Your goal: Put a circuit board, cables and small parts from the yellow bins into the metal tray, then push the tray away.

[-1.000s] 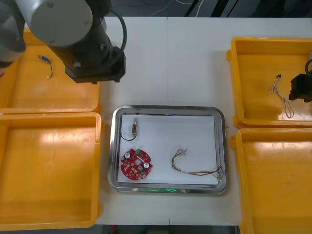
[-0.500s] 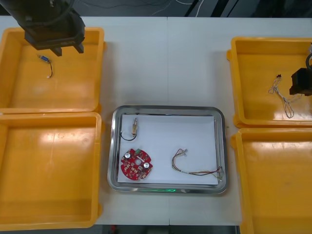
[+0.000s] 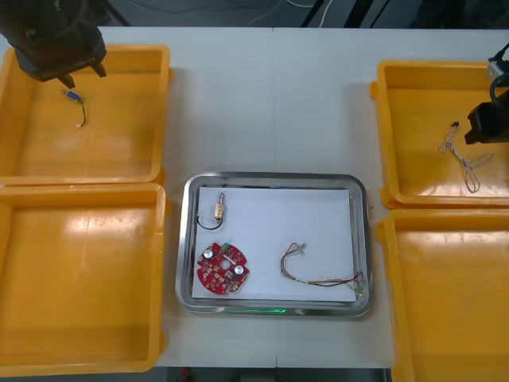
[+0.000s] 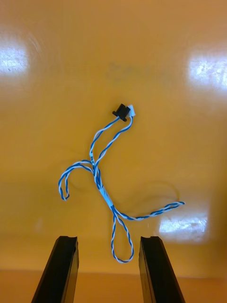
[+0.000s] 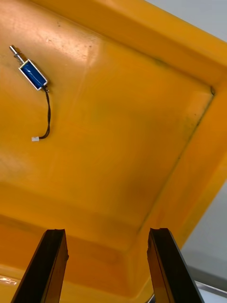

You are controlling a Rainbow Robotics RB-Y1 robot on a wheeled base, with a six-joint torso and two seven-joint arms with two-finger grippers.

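Note:
The metal tray, white inside, holds a round red circuit board, a red and yellow cable and a small metal part with a black lead. My left gripper hovers open over the far-left yellow bin, just behind a blue small part on a black wire. That part lies well beyond the open left gripper. My right gripper hangs open over the far-right bin. A twisted blue and white cable lies below it, its end loop between the fingers.
The near-left bin and near-right bin flank the tray. Bare table stretches behind the tray, between the two far bins. The far-left bin's wall and corner lie just past the left fingers.
My left arm has swung from above the table's middle left and back to the far-left bin's rear corner. My right gripper has crept slightly farther back over the far-right bin.

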